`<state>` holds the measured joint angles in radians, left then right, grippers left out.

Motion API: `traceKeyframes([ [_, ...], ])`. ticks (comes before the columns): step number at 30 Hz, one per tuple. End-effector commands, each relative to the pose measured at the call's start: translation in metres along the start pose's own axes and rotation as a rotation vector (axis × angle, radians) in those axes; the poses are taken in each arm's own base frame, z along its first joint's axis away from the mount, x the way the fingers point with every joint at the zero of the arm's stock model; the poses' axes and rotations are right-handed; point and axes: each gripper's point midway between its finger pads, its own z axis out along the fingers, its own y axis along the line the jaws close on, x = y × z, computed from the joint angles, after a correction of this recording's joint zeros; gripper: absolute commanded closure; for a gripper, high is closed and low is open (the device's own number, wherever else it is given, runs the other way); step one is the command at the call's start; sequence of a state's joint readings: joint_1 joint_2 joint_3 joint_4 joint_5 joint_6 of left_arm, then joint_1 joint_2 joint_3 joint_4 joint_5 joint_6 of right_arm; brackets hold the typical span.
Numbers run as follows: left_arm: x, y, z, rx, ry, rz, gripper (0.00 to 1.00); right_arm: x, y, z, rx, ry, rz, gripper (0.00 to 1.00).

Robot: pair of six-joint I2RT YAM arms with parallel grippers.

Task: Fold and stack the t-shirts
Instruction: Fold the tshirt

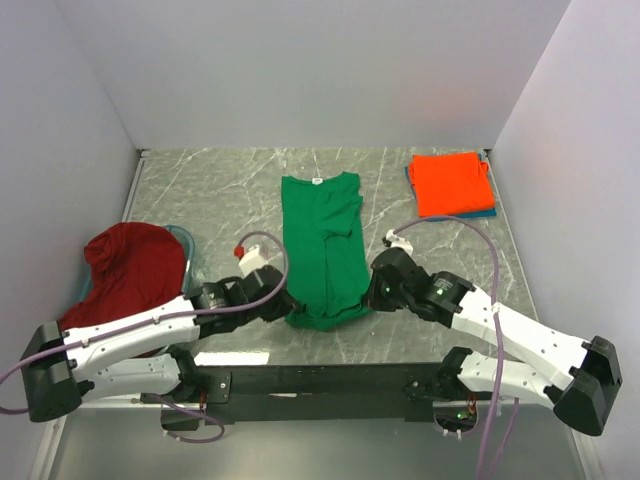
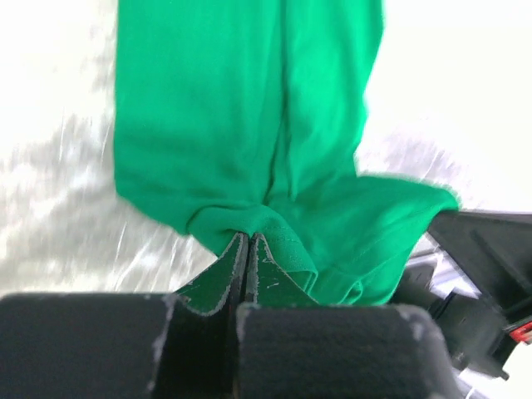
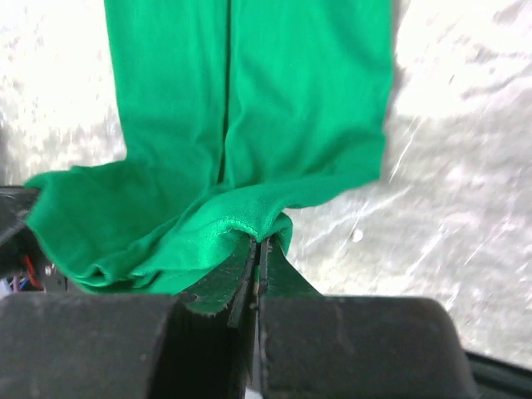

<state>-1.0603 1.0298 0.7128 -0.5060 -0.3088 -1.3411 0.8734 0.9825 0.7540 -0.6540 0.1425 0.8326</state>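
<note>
A bright green t-shirt (image 1: 322, 245) lies folded into a long strip down the middle of the table, its white neck label at the far end. My left gripper (image 1: 292, 303) is shut on the near left corner of its hem (image 2: 241, 220). My right gripper (image 1: 366, 296) is shut on the near right corner (image 3: 249, 218). The near end of the shirt is bunched and raised between the two grippers. A folded orange-red shirt (image 1: 451, 183) lies on a teal-blue one (image 1: 487, 213) at the far right. A dark red shirt (image 1: 128, 270) lies crumpled at the left.
The marble table (image 1: 220, 190) is walled by white panels on three sides. A black rail (image 1: 320, 380) carrying the arm bases runs along the near edge. Purple cables loop over both arms.
</note>
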Motion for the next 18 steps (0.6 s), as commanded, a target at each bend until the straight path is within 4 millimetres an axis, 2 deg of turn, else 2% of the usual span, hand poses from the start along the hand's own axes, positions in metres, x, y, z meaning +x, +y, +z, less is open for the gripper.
traceKeyframes([
  [1, -0.037, -0.037, -0.001, 0.096, -0.075, 0.054, 0.99, -0.045, 0.014, -0.001, -0.019, -0.120, -0.037, 1.00],
  [5, -0.067, -0.040, 0.008, 0.079, -0.129, 0.049, 0.99, -0.076, 0.017, 0.002, -0.018, -0.173, -0.011, 1.00],
  [10, -0.101, -0.040, 0.020, 0.053, -0.181, 0.055, 0.99, -0.102, 0.020, 0.011, -0.023, -0.195, -0.001, 1.00],
  [18, -0.131, -0.043, 0.042, 0.048, -0.174, 0.057, 0.99, -0.133, 0.024, 0.020, -0.047, -0.219, 0.004, 1.00],
])
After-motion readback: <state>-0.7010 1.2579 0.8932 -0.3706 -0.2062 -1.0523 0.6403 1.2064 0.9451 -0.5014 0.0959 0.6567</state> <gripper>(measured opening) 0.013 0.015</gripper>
